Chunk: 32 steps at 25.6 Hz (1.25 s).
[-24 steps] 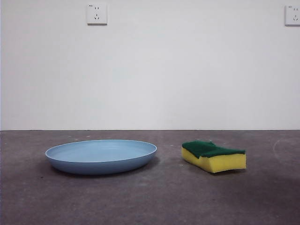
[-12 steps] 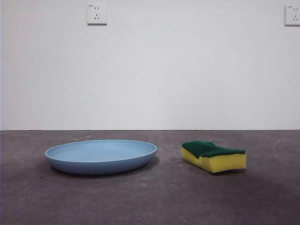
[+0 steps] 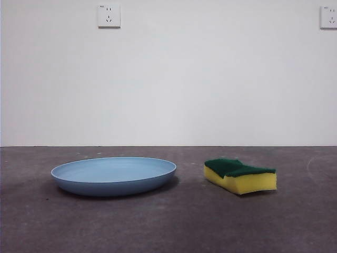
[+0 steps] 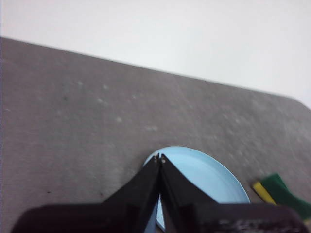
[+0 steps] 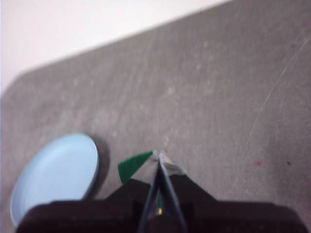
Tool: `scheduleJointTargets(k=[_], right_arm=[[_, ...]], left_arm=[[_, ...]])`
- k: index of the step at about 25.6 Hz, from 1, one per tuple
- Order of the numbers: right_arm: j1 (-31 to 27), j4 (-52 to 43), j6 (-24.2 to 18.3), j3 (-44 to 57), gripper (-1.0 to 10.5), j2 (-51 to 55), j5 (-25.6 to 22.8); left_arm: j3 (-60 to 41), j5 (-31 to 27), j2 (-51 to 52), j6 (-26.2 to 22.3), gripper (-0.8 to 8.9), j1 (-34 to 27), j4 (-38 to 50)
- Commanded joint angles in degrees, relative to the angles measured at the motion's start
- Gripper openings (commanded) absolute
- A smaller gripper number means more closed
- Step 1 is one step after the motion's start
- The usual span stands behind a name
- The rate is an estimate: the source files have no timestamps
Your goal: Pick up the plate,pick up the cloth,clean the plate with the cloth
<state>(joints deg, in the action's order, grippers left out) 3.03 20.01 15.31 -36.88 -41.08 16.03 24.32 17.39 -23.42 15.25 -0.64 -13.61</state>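
Blue plate [image 3: 114,176] lies flat on the worktop [image 3: 179,226], sponge [image 3: 240,176] just beside it; left claw [image 4: 159,158] raised back from the plate and right claw [image 5: 158,155] raised back from the sponge, both clenched empty

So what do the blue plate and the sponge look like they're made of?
The plate looks like matte plastic, perhaps melamine: an even light blue with no shine. The sponge looks like soft yellow foam with a rough dark green scouring layer on top.
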Motion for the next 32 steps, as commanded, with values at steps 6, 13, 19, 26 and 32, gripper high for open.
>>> scheduleJointTargets(k=[6,13,19,26,32], right_arm=[[0.0,16.2,-12.0,-14.8,0.0,-16.3,7.6],[0.0,23.2,-15.6,-18.8,0.6,-23.7,9.5],[0.0,23.3,-15.1,-18.8,3.5,-23.8,9.4],[0.1,23.3,-14.7,-18.8,3.5,-23.8,9.5],[0.2,23.3,-13.6,-18.8,3.5,-23.8,9.5]], left_arm=[[12.0,8.4,-18.0,-8.1,-0.07,-0.2,-10.6],[19.2,11.7,-30.4,-9.3,-0.03,-0.1,-18.6],[19.2,11.2,-33.1,-8.7,3.57,-0.1,-15.6],[19.5,11.1,-44.3,-3.3,3.45,0.8,-7.0],[26.0,6.1,-60.1,-3.5,3.45,4.7,-7.0]])
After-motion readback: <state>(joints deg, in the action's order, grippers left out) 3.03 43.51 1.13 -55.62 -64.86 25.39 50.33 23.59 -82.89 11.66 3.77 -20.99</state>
